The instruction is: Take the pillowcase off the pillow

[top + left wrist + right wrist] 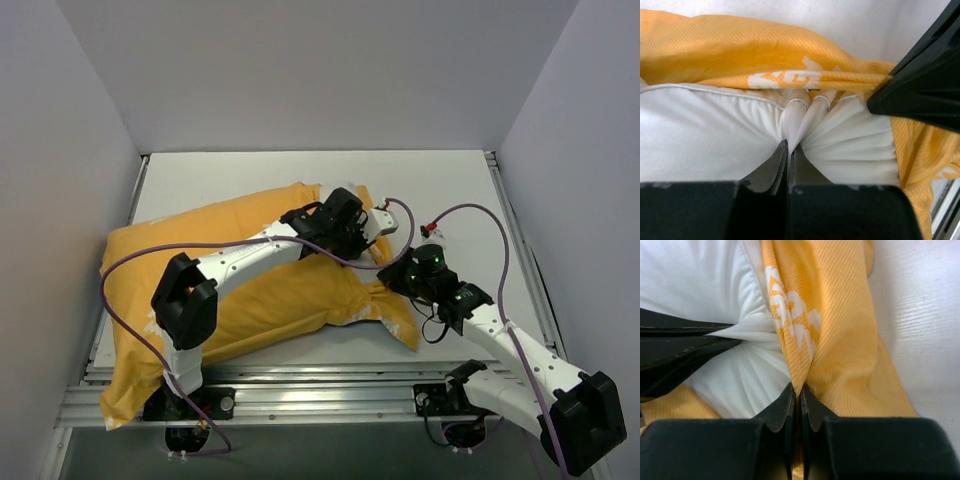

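Observation:
The pillowcase (270, 300) lies yellow-orange side up across the left and middle of the table, with white lettering. The white pillow (705, 145) shows inside its open end. My left gripper (789, 147) is shut on a pinched fold of the pillow, seen in the top view near the case's far right end (372, 228). My right gripper (799, 390) is shut on the yellow edge of the pillowcase (840, 340) next to the pillow (705, 280), at the case's right end in the top view (392, 280). The left gripper's fingers (680, 347) show in the right wrist view.
White walls enclose the table on three sides. A metal rail (330, 385) runs along the near edge, and the case's left corner hangs over it. A rail (520, 250) runs along the right side. Purple cables loop over both arms.

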Controlling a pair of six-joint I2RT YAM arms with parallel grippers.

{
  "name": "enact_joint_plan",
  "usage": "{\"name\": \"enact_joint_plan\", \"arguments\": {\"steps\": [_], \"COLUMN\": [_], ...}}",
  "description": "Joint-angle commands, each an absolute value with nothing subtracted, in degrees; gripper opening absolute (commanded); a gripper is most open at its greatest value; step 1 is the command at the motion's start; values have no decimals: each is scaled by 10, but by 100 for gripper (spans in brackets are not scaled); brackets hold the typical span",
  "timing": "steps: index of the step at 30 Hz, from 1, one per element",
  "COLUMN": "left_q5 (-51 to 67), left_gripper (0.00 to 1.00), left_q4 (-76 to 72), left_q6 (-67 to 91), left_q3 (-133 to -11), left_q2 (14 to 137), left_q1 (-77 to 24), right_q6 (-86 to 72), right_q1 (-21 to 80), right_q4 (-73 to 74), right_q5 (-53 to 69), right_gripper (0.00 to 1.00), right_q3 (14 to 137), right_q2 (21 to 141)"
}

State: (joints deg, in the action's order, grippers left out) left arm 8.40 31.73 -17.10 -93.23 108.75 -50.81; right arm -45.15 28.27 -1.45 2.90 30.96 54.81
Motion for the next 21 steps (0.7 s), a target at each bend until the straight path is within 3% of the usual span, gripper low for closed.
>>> {"name": "enact_joint_plan", "arguments": {"steps": [1, 12, 21], "left_q5": [92, 121, 264], "left_gripper": [2, 2, 2], "left_q4": [355, 262, 151], "left_q6": [-159, -28, 99], "left_q3": [-934, -870, -858], "left_q2": [1047, 905, 845], "left_q1": [-447, -327, -234], "right_q6": [-441, -439, -423], "right_q1": [251, 152, 132], "right_q4": [95, 172, 127], "right_q5": [-83, -69, 27], "right_gripper": [0, 0, 0], "right_q3": [333, 330, 292], "right_q2": [541, 529, 545]}}
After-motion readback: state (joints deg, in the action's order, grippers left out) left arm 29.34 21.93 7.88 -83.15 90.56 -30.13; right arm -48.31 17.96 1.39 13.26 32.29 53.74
